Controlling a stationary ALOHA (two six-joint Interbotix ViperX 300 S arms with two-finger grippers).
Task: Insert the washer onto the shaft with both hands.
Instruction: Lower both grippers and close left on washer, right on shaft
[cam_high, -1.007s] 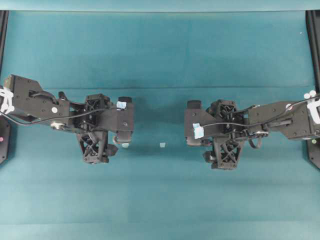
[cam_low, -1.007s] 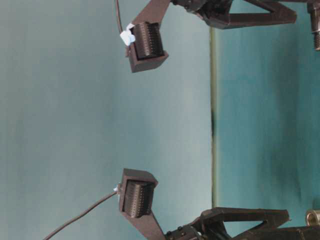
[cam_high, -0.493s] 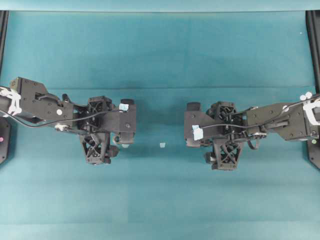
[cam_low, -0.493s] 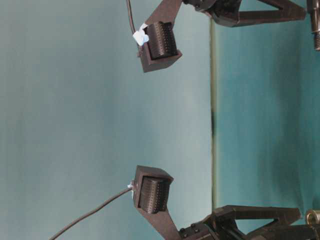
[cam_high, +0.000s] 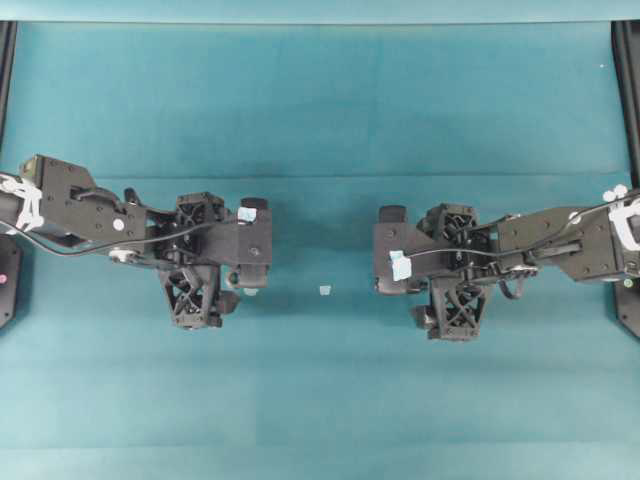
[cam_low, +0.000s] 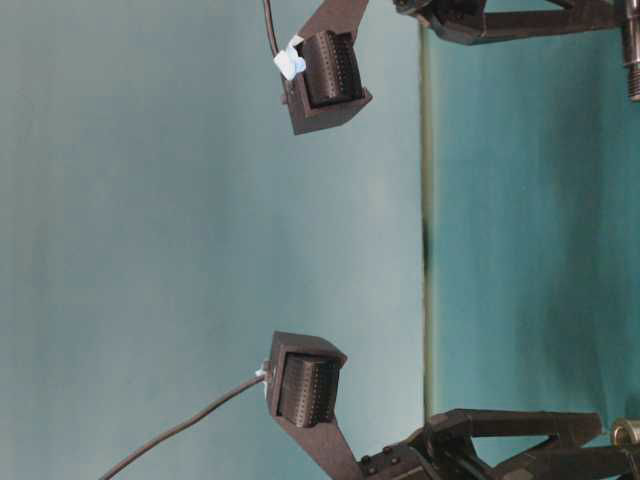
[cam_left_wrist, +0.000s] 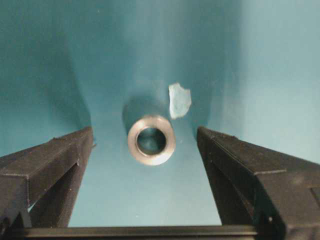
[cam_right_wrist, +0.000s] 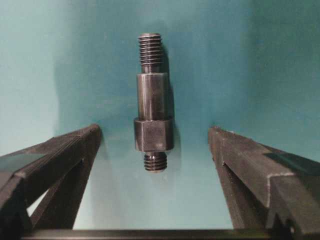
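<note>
Overhead exterior view has both arms stretched in over the teal worktop (cam_high: 320, 100), left end effector (cam_high: 250, 245) at about 9 o'clock of centre and right end effector (cam_high: 390, 250) at 3 o'clock, well apart, with a tiny pale scrap (cam_high: 324, 290) lying between them. Left wrist cam looks straight down at the washer (cam_left_wrist: 151, 139), flat on the cloth with its hole facing up, sitting between the jaws but touching neither. Another pale scrap (cam_left_wrist: 179, 100) lies just beside it at roughly 1 o'clock. Jaws are spread wide. Right wrist cam is the same deal: the shaft (cam_right_wrist: 152, 102) lies on the cloth pointing 12 to 6, threaded at both ends, thick collar near the bottom. Those jaws are spread wide too, clear of it on both sides.
</note>
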